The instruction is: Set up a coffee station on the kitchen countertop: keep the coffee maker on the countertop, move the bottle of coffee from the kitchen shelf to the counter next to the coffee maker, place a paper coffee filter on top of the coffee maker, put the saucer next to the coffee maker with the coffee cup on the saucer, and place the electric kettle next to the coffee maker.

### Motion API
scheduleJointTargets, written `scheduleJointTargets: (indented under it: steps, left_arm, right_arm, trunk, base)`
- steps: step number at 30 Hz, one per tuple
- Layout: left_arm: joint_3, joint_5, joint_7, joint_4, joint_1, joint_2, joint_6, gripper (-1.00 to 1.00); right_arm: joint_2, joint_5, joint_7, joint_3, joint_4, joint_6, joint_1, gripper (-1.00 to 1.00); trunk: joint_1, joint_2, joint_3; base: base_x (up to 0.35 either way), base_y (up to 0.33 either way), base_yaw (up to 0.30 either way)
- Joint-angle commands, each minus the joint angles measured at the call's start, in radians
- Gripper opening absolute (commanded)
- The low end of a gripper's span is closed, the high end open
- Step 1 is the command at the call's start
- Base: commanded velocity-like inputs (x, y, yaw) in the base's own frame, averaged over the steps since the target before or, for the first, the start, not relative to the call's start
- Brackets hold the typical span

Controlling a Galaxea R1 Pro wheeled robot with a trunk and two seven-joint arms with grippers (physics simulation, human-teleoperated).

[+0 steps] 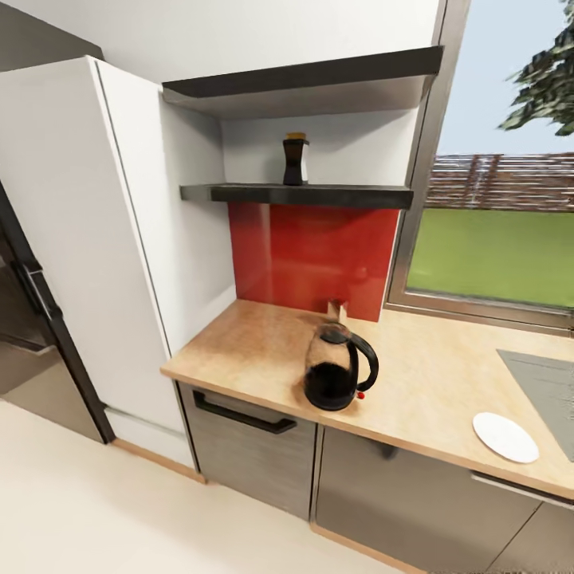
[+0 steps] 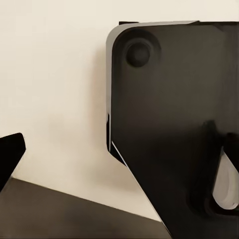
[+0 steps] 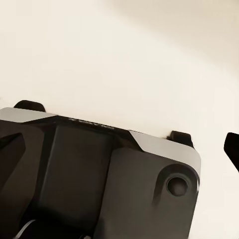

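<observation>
The dark, gold-capped bottle of coffee (image 1: 295, 160) stands upright on the lower dark kitchen shelf (image 1: 319, 194), above the red backsplash (image 1: 315, 259), while the black electric kettle (image 1: 339, 371) sits on the light wooden counter (image 1: 239, 347) and the round white saucer (image 1: 505, 437) lies well apart from it, near the counter's front edge. The step in hand looks like approaching for the bottle; doing it well probably means squaring the base to the counter, raising the trunk, and reaching level so the shelf above is not struck. The head view gives this whole layout, whereas the wrist views show dark robot bodywork over pale floor, so whether either hand is spread or pressed together cannot be told.
</observation>
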State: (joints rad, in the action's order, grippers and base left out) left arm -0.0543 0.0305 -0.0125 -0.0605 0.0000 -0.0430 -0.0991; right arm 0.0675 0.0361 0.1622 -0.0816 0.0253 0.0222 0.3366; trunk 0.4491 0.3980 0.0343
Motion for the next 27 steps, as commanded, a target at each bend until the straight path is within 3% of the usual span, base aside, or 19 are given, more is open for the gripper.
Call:
scheduleJointTargets:
  steps: [1, 11, 27]
  left_arm:
    - [-0.005, 0.003, -0.001, 0.0, 0.0, 0.0, -0.002, 1.0]
    - [-0.006, 0.003, -0.001, -0.001, 0.0, 0.001, -0.002, 1.0]
    - [-0.007, 0.003, 0.008, 0.0, 0.0, 0.001, -0.002, 1.0]
  right_arm:
    - [0.0, 0.004, 0.0, -0.007, 0.001, 0.002, 0.001, 1.0]
    - [0.0, 0.004, 0.001, -0.007, 0.001, 0.002, 0.001, 1.0]
    - [0.0, 0.004, 0.0, -0.007, 0.001, 0.003, 0.001, 1.0]
  trunk:
    - [0.001, 0.002, 0.002]
    - [0.001, 0.002, 0.002]
    - [0.001, 0.002, 0.002]
  base:
    - [0.175, 0.294, -0.3]
    - [0.138, 0.307, -0.3]
    - [0.007, 0.334, -0.3]
